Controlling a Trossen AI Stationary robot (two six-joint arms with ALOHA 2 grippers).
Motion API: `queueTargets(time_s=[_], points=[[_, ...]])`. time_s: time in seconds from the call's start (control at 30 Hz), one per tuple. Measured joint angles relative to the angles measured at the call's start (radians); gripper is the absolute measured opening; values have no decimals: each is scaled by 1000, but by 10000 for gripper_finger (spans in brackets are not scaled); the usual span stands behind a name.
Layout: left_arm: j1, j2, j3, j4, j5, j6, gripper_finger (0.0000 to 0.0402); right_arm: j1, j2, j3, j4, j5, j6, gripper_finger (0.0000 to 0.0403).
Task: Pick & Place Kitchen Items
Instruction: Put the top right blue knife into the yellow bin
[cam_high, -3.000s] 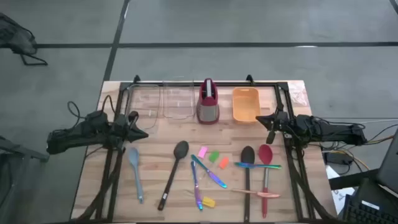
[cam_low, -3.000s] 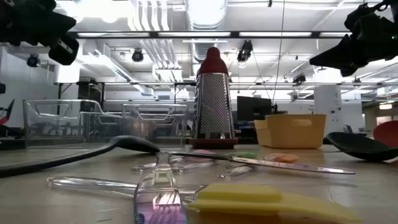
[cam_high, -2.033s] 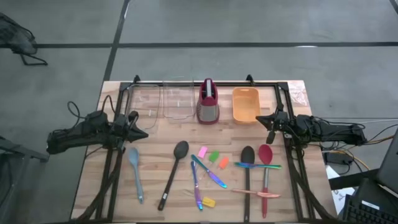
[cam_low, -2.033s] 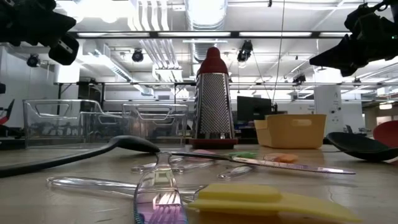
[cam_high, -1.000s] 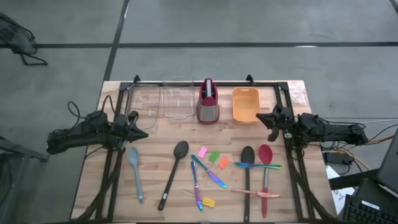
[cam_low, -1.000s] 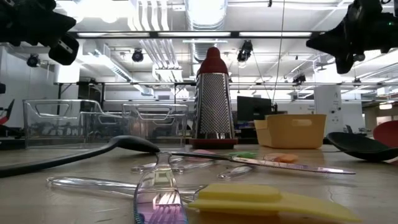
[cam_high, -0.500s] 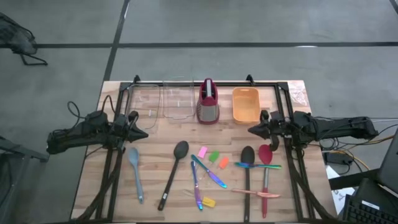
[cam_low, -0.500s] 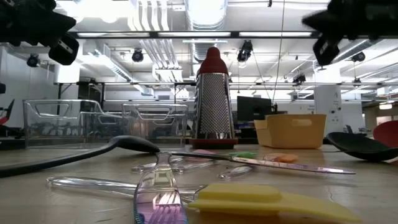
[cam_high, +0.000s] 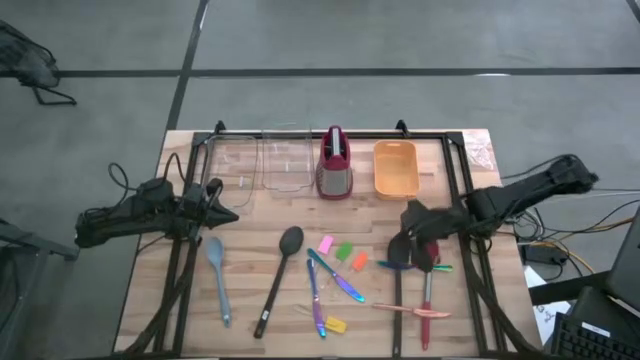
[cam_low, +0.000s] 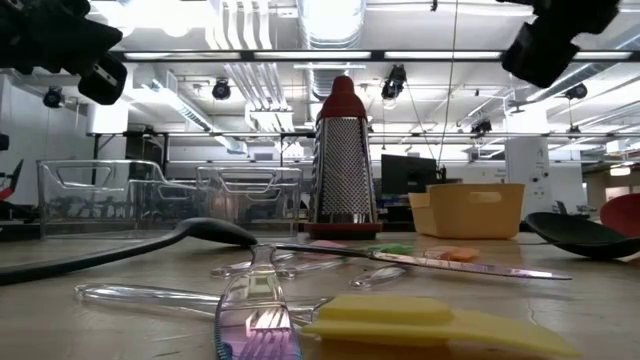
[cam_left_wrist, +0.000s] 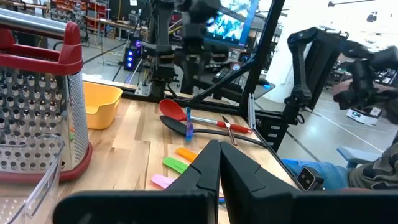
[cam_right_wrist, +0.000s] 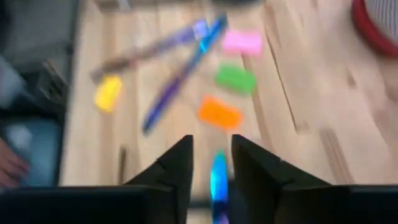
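Note:
Kitchen items lie on the wooden table: a grey-blue spoon (cam_high: 217, 280), a long black spoon (cam_high: 278, 282), pink (cam_high: 325, 243), green (cam_high: 343, 251), orange (cam_high: 359, 262) and yellow (cam_high: 335, 325) blocks, and thin cutlery (cam_high: 335, 280). At the right lie a second black spoon (cam_high: 397, 295), a red spoon (cam_high: 427, 300) and a blue piece of cutlery (cam_right_wrist: 219, 177). My right gripper (cam_right_wrist: 211, 143) hovers open above the blue piece's end, slanting down, and touches nothing. My left gripper (cam_left_wrist: 219, 155) waits shut above the table's left side.
Along the far edge stand two clear bins (cam_high: 260, 165), a red-and-grey grater (cam_high: 335, 165) and an orange bin (cam_high: 395, 168). Black frame rails (cam_high: 180, 270) run down both sides of the table. Bare wood lies between the bins and the items.
My right gripper has swung from the table's right edge toward the middle and the near side. It has tipped from level to slanting down and now hangs over the heads of the black and red spoons. No item has moved.

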Motion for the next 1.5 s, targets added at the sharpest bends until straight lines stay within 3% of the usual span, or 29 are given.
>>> queueTargets(time_s=[0.17, 0.3, 0.77, 1.27, 1.5], points=[[0, 0, 0, 0, 0, 0, 12, 108, 166, 127, -222, 9, 81, 158], [0, 0, 0, 0, 0, 0, 12, 179, 259, 151, -276, 9, 153, 167], [0, 0, 0, 0, 0, 0, 12, 293, 399, 67, -274, 8, 294, 180], [0, 0, 0, 0, 0, 0, 12, 302, 491, -8, -175, 12, 183, 137], [0, 0, 0, 0, 0, 0, 12, 304, 501, -25, -175, 39, 167, 136]])
